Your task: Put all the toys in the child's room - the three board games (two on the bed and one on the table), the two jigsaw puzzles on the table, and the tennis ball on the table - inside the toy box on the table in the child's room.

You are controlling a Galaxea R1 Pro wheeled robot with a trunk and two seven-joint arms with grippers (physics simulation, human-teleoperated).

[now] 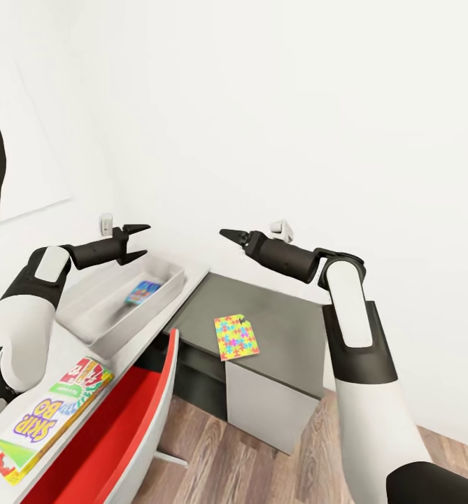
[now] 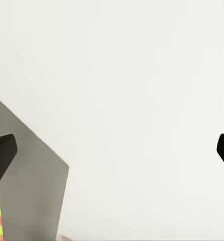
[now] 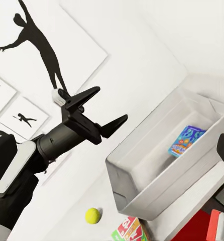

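A blue board game [image 1: 143, 292] lies in the toy box [image 1: 165, 269]; the left gripper [image 1: 137, 241], spread empty, hovers above (right gripper [image 1: 231, 234] spread open). Next grab: SKIP BO box [image 1: 48, 416] at seven o'clock.

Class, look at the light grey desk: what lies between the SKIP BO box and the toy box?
In the head view that stretch of desktop is bare: nothing lies between the SKIP BO box and the toy box.

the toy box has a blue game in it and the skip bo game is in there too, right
Not quite. The toy box does hold the blue game, but the Skip Bo game lies outside it on the table, as the head view shows.
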